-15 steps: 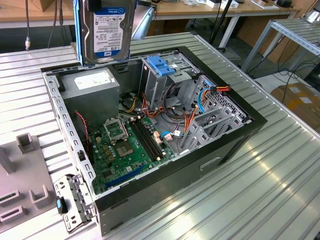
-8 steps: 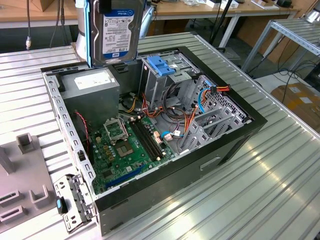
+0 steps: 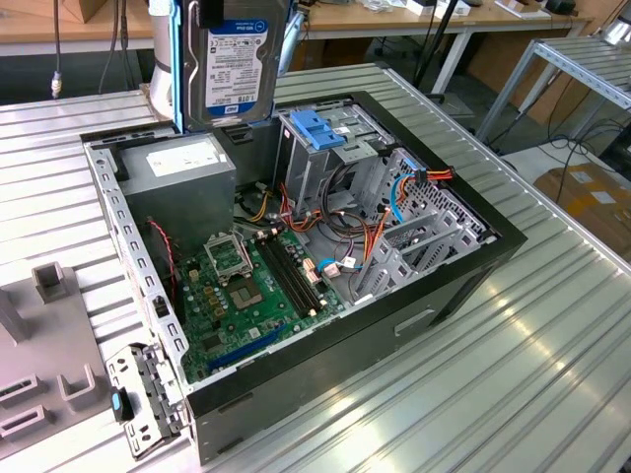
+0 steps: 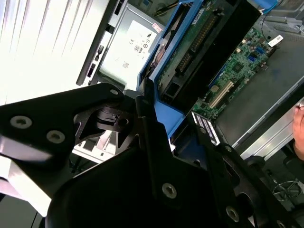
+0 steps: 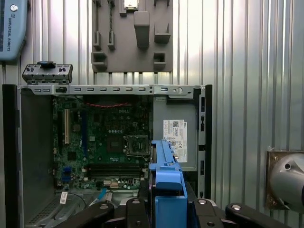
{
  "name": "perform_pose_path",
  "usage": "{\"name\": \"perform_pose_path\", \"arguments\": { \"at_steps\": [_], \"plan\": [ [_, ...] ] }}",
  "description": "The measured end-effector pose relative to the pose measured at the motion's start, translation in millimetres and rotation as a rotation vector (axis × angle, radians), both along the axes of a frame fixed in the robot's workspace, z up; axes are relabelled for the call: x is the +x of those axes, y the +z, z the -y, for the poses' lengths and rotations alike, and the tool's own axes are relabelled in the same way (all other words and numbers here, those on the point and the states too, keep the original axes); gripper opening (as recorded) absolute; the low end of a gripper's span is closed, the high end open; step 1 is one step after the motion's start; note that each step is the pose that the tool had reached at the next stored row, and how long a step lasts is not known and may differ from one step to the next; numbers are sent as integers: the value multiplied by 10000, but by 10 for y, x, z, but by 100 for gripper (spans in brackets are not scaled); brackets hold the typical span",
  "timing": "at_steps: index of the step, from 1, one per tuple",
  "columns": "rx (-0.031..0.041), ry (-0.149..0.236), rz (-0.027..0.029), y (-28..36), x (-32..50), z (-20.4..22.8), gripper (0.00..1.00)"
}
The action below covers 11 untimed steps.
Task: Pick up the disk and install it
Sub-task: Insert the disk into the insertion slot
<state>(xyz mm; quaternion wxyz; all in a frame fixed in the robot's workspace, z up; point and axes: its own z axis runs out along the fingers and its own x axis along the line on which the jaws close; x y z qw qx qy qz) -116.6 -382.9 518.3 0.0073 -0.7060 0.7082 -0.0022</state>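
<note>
Disk picked up and held over the open computer, not yet put in.

In the exterior view the disk point(image 3: 235, 64) stands upright at the top of the frame, a bit left of the middle. Its label faces us, and it is up in the air above the grey power box point(image 3: 182, 172) of the open computer case point(image 3: 345, 374). In the second wrist view the gripper point(image 4: 178, 128) has its black fingers point(image 4: 147, 128) squeezed tight on the disk's blue rail, so it holds the disk. I think the pick-up part is done and the put-in part is under way. The metal drive cage point(image 3: 315, 172) with the blue latch point(image 3: 320, 128) sits lower, just right of the disk. Getting the disk in calls for lining its rails up straight with the cage slot and keeping clear of the cables point(image 3: 365, 246).
</note>
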Motion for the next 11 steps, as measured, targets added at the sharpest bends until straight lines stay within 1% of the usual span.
{"name": "perform_pose_path", "arguments": {
  "at_steps": [5,10,11],
  "plan": [
    [0,1,0,0,0,8,37],
    [0,-1,0,0,0,27,37],
    [-1,1,0,0,0,36,37]
  ]
}}
